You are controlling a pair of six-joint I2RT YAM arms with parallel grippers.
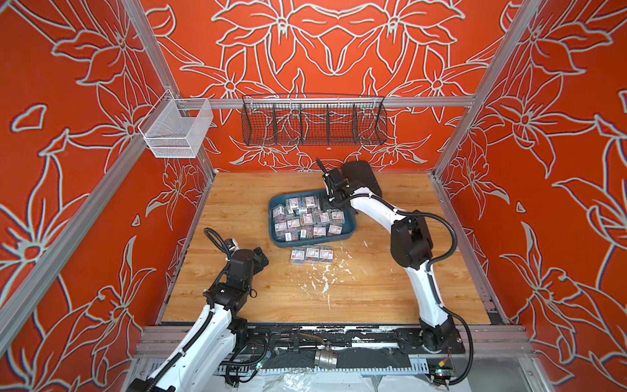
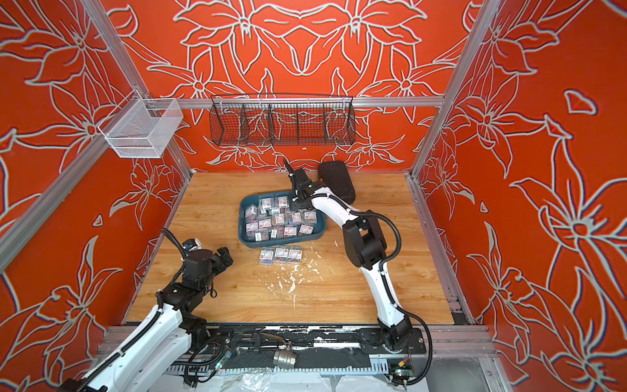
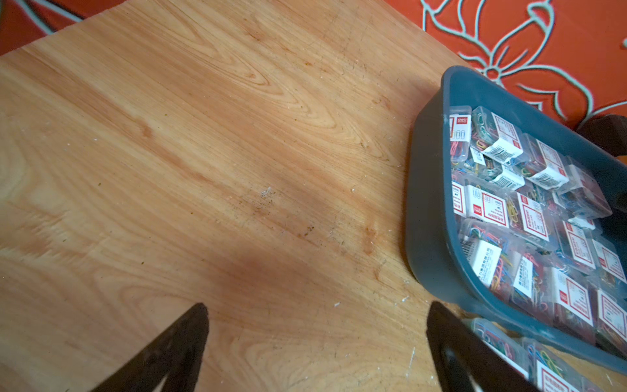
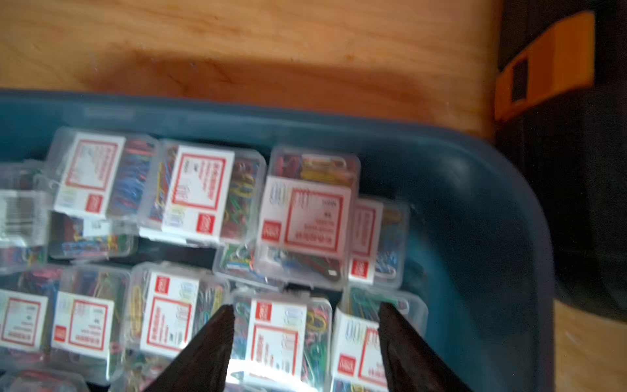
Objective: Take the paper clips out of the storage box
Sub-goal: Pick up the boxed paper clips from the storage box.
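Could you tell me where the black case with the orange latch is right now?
In both top views the black case sits near the table's far edge, just behind the storage box's far right corner.

Walls: we see orange-red panels (image 1: 339,51) on three sides, printed with large pale-outlined flowers.
Frame: we see silver aluminium rails (image 1: 424,101) running up the corners and across the back wall.
Tabletop: we look down on a light wood-grain board (image 1: 373,298), flecked with white specks (image 1: 324,281) near its middle.
Back rail: we find a black wire basket (image 1: 314,122) with five compartments hanging there.
Far left corner: we find a white mesh basket (image 1: 176,132) hung on the rails.
Light: we see bright, even light and soft shadows.
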